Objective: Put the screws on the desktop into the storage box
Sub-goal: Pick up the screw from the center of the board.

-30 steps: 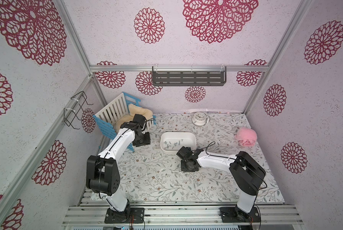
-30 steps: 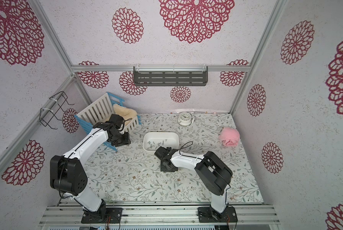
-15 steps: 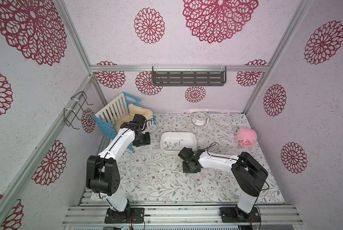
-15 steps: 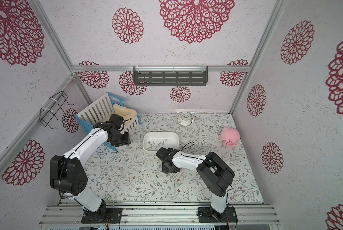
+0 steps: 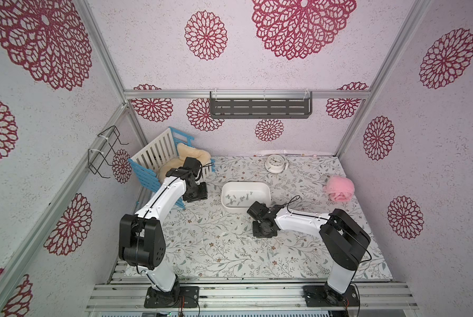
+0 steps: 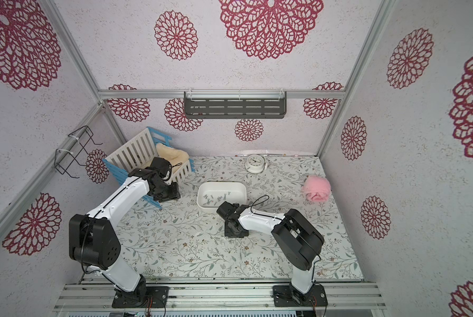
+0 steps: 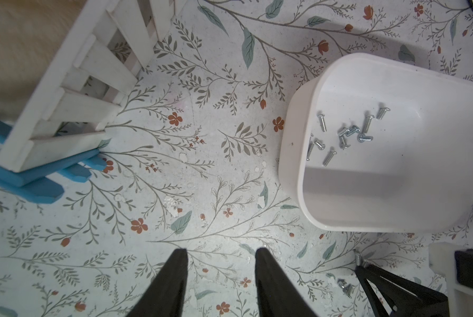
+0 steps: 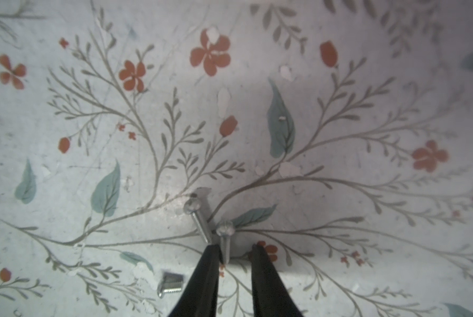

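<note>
Straddling a loose screw (image 8: 224,233), the right jaws stand narrowly spread at the bottom centre of the right wrist frame. They are not yet pinching: the shaft lies close against the left-hand finger, and a clear gap remains on the other side. That screw's long axis runs up and down the frame, in line with the fingers, with its head toward the top. Closing would therefore bear across the shaft, which I judge to be the right way to take it.

A second screw (image 8: 199,219) lies tilted just to the upper left, its tip almost at the left-hand fingertip, and may be nudged or dragged along. A third screw (image 8: 171,286) lies crosswise at the lower left, apart from the jaws. All three rest on the surface (image 8: 367,82).

In a top view the storage box (image 5: 257,189) sits just above and slightly left of the right arm's wrist, so the carry looks short. Other screws (image 7: 347,134) already lie inside it.

The left jaws are spread and empty in the left wrist view. They hover beside the slatted crate (image 7: 73,90), left of the box and farther from the loose screws.
</note>
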### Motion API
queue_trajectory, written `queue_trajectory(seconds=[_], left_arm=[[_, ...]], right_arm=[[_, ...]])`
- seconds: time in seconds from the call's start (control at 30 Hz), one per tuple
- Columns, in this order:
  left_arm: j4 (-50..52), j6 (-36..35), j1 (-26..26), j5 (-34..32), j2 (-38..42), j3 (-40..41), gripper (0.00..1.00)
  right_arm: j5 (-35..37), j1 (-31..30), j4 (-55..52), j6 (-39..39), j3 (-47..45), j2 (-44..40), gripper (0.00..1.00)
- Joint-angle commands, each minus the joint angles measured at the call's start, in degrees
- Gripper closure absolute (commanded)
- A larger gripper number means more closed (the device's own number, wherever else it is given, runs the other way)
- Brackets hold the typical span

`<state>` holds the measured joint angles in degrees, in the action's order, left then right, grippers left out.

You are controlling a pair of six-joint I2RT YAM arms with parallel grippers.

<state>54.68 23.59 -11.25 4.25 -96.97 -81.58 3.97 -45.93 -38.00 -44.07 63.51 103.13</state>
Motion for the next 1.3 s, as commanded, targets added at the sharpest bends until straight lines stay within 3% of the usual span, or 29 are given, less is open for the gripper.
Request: queue_trajectory(seconds=[0.0, 0.87, 1.27], left_arm=[[-1.13, -0.29, 0.42, 0.36, 0.65, 0.72, 0.54], [-1.1, -0.35, 0.53, 0.41, 0.64, 0.81, 0.54], [-1.12, -0.25, 0.52, 0.58, 0.56, 0.72, 0.54]], right_arm=[[-0.45, 1.18, 1.07, 0.91, -0.92, 1.94, 0.77], [-2.38, 1.55, 2.41, 1.18, -2.16, 2.18, 0.92], [-1.75, 1.49, -1.69, 1.43, -0.52, -7.1, 0.98]])
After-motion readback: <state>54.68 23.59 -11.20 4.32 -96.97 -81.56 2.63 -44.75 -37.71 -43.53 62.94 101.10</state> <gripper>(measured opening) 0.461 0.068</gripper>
